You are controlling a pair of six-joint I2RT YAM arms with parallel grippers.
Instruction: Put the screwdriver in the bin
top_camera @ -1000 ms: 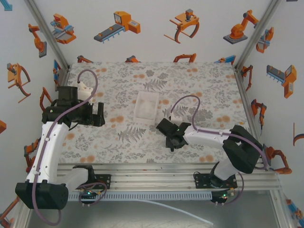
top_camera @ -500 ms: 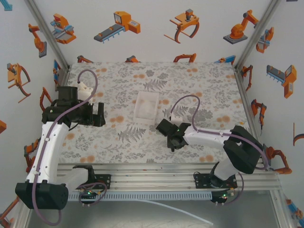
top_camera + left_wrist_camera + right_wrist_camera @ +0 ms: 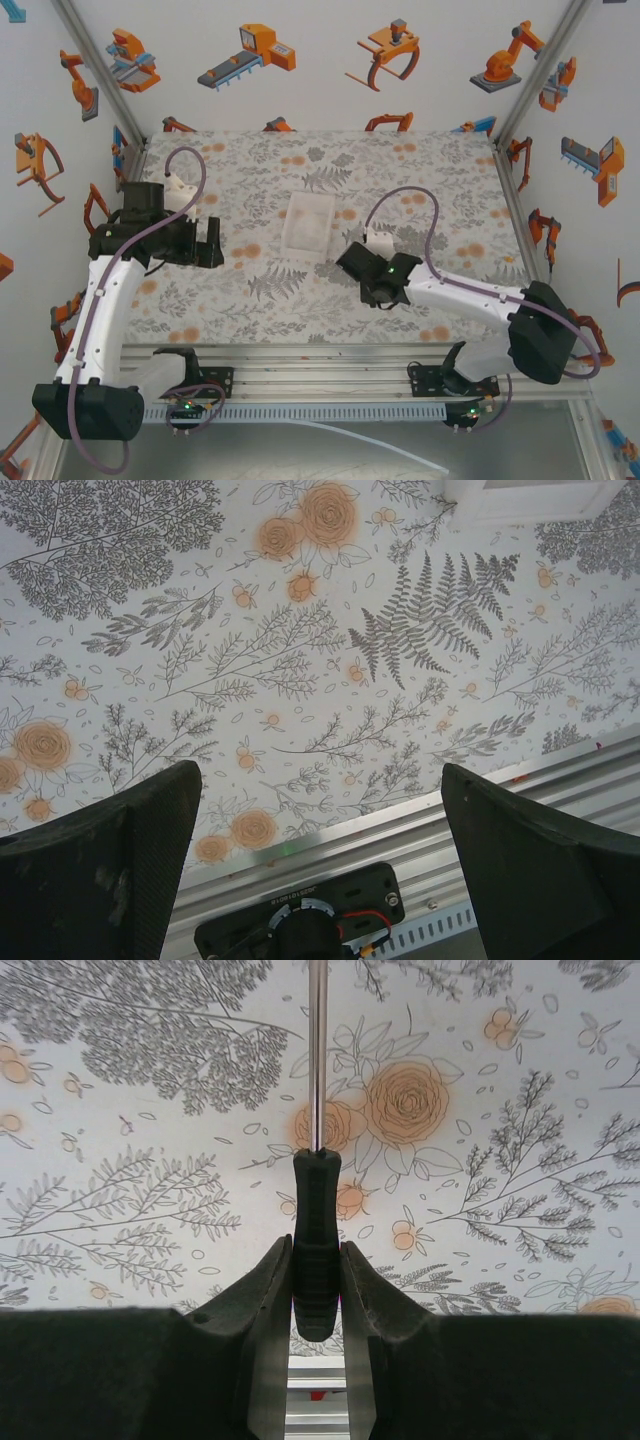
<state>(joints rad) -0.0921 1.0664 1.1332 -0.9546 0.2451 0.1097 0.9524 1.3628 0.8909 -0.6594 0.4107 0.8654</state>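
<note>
Left: we find the left gripper (image 3: pixel 205 243) poised over the floral table (image 3: pixel 450 190) near its left edge. Its wrist view shows the fingers (image 3: pixel 110 860) spread wide with nothing between them. Centre: the bin (image 3: pixel 308 222) lies flat on the table, and as far as we can tell it holds nothing. Right: the right gripper (image 3: pixel 352 262) sits just beside the bin's near right corner and is clamped on the screwdriver (image 3: pixel 316 1245). In the wrist view the two pads (image 3: pixel 268 1300) pinch the lower part of the ribbed black handle, and the thin bright shaft points straight away from them over the cloth. We cannot tell whether the tip touches the table. We judge the tool light and rigid. Its ribbed handle gives the pads good purchase, whereas the slim shaft would be slippery and hard to pinch, so the handle is the right place to hold. The narrow pinch could let the tool pivot, and the shallow bin looks light enough to slide if nudged.
</note>
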